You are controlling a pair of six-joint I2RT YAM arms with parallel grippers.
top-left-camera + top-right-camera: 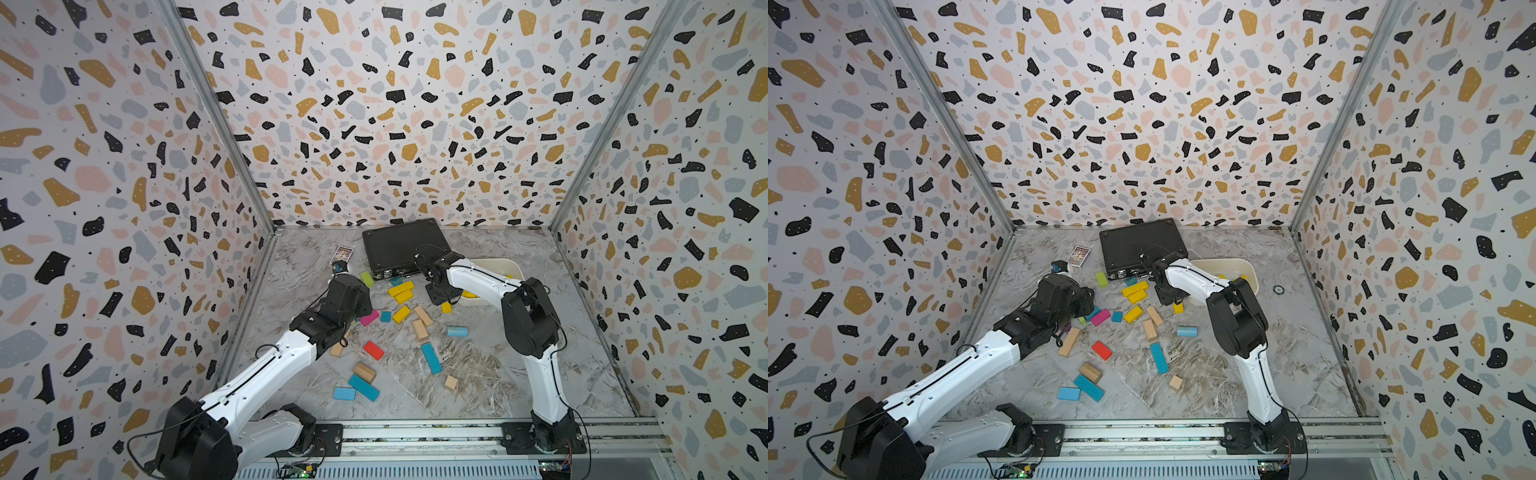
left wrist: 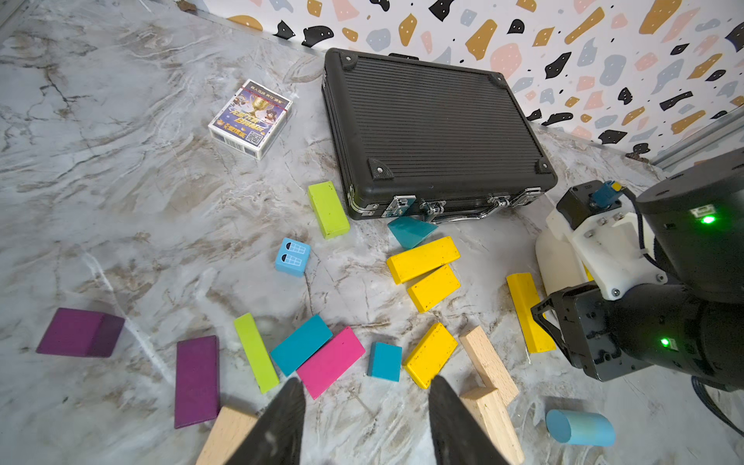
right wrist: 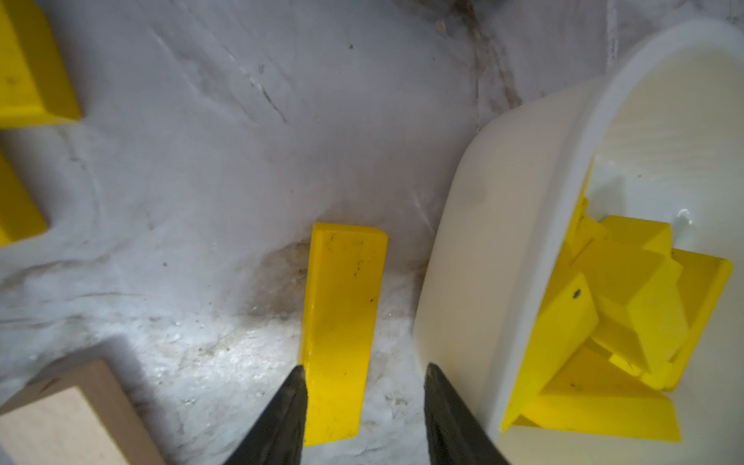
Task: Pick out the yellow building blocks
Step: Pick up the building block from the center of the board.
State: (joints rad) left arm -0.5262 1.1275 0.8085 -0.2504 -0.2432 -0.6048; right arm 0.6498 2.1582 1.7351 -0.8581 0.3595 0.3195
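Yellow block (image 3: 342, 322) sits between the spread jaws of the right gripper (image 3: 365, 366), white tub (image 3: 483, 282) just beside; left gripper (image 2: 366, 379) hangs parted, empty.

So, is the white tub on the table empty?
No, the right wrist view shows several yellow blocks piled inside the white tub.

Top views look down from high; wrist views (close) face tabletop (image 2: 120, 201).
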